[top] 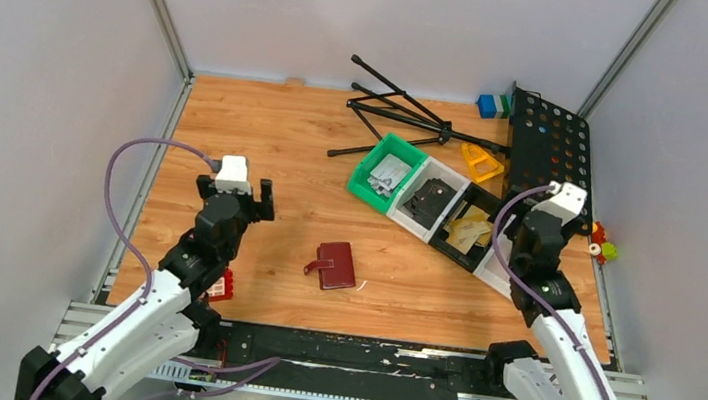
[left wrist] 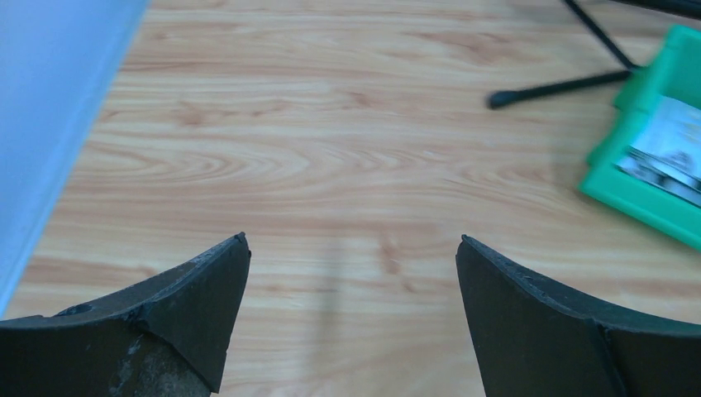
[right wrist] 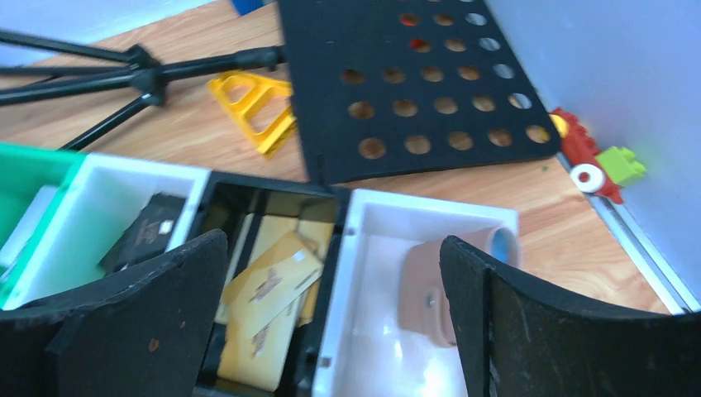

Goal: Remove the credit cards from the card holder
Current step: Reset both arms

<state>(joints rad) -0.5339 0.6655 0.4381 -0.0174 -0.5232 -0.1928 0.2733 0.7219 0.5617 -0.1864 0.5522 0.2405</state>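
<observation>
At far left, the left gripper (top: 235,192) hangs above bare table (left wrist: 331,124), jaws spread wide with nothing between them. It is released, I judge so that it can come down on the holder from above. Beside its arm, at 6 o'clock from the claw, sits a red-and-white block (top: 219,285), which is no part of this job. At 4 o'clock from that claw, well apart, the card holder (top: 336,264) lies flat and shut on the wood, its tab (top: 310,268) sticking out toward 9 o'clock. No cards show, so I judge they are inside and none is out yet. Its central spot puts it within reach of both arms, likely one to pin it and one to pull. At 2 o'clock from it runs a row of bins (top: 371,161), the green one first. Over the row's right end the right gripper (right wrist: 335,240) hovers, also wide open and empty, with the holder at its 8 o'clock. A black board (top: 549,152) lies at its 12 o'clock.
</observation>
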